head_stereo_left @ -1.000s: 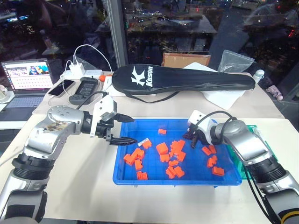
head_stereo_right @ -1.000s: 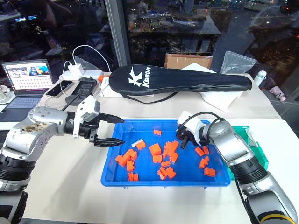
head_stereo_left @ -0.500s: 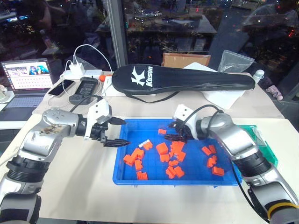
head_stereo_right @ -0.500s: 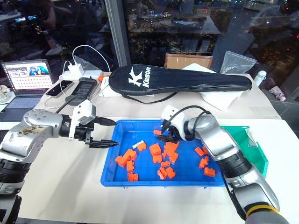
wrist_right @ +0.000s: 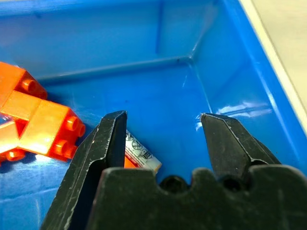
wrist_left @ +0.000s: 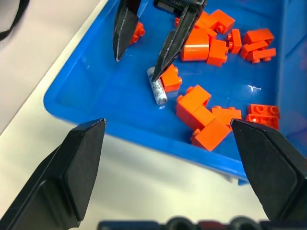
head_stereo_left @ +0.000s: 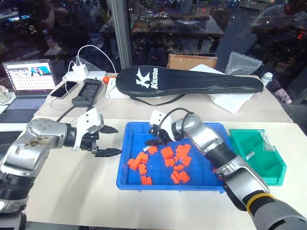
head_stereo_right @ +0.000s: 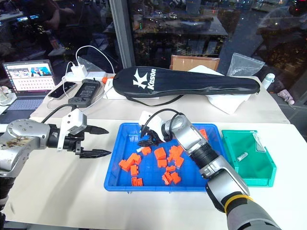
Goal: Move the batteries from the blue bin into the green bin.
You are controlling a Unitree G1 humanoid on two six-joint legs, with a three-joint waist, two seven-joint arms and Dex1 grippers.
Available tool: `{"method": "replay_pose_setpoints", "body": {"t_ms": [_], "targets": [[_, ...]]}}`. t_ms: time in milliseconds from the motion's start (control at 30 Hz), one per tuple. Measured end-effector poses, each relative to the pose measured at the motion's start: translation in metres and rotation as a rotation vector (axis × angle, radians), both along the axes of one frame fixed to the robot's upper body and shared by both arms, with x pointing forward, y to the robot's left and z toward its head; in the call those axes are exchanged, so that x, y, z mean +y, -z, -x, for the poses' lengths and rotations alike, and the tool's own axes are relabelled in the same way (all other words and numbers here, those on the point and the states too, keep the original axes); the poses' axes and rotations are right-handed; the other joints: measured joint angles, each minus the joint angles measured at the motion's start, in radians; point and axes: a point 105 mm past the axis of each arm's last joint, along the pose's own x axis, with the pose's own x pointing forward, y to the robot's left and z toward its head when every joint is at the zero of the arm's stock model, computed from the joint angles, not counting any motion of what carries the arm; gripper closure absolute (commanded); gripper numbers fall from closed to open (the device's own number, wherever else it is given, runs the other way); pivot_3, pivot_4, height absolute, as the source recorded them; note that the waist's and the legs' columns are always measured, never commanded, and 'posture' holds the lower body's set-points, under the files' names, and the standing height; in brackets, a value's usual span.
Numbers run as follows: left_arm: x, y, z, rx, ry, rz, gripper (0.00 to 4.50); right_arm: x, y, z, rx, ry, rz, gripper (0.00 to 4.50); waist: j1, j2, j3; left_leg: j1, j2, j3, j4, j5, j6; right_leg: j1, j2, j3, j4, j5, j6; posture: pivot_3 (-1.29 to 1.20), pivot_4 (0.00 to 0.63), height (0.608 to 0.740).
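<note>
The blue bin (head_stereo_left: 168, 186) lies mid-table, strewn with orange blocks (head_stereo_left: 168, 155). One silvery battery (wrist_left: 157, 89) rests on its floor near the left end, against an orange block. My right gripper (head_stereo_left: 154, 139) hangs open just above that battery (wrist_right: 141, 154), one fingertip (wrist_left: 158, 72) close by its end and nothing between the fingers. Off the bin's left edge, my left gripper (head_stereo_left: 106, 141) is wide open and empty over the bare table. At the right stands the green bin (head_stereo_left: 261, 165), with a battery (head_stereo_left: 250, 155) lying inside.
A black racket case (head_stereo_left: 187, 81) lies across the table behind the bins. A laptop (head_stereo_left: 29, 79), a phone (head_stereo_left: 63, 89) and chargers with cables (head_stereo_left: 86, 72) crowd the back left. A cardboard box (head_stereo_left: 192, 61) and plastic bags (head_stereo_left: 242, 62) sit at the back.
My right gripper swept left across the blue bin from its right side to its left end and opened. The left gripper drew back left, off the bin and over the table.
</note>
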Motion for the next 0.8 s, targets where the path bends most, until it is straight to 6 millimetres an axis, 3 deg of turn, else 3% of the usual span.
{"method": "replay_pose_setpoints", "body": {"t_ms": [367,600,700,800], "targets": [[-0.003,0.001,0.004,0.001,-0.001,0.012,0.00,-0.001,0.019,0.010,0.039,-0.067,0.091,1.64,-0.003,0.000,0.000,0.001,0.000,0.000,0.000,0.000,0.000,0.000,0.000,0.000,0.001,-0.001,0.000,0.00,0.150,0.731],[-0.002,0.001,0.004,0.001,-0.011,0.012,0.00,0.000,0.020,0.011,0.035,-0.080,0.109,1.64,-0.004,0.000,0.000,0.002,0.000,0.000,0.000,0.000,0.000,0.001,0.000,0.000,0.001,-0.001,0.000,0.00,0.150,0.731],[-0.002,0.001,0.003,-0.001,-0.014,0.012,0.00,0.001,0.020,0.011,0.037,-0.080,0.102,2.30,-0.004,0.000,0.000,0.002,0.000,0.000,0.000,0.000,0.000,0.001,0.000,0.000,0.001,-0.001,0.000,0.00,0.150,0.731],[-0.002,0.001,0.003,-0.004,-0.017,0.012,0.00,0.002,0.020,0.011,0.043,-0.076,0.090,3.28,-0.004,0.000,0.000,0.002,0.000,0.000,0.000,0.000,0.000,0.001,0.000,0.000,0.001,-0.001,0.000,0.00,0.150,0.731]]}}
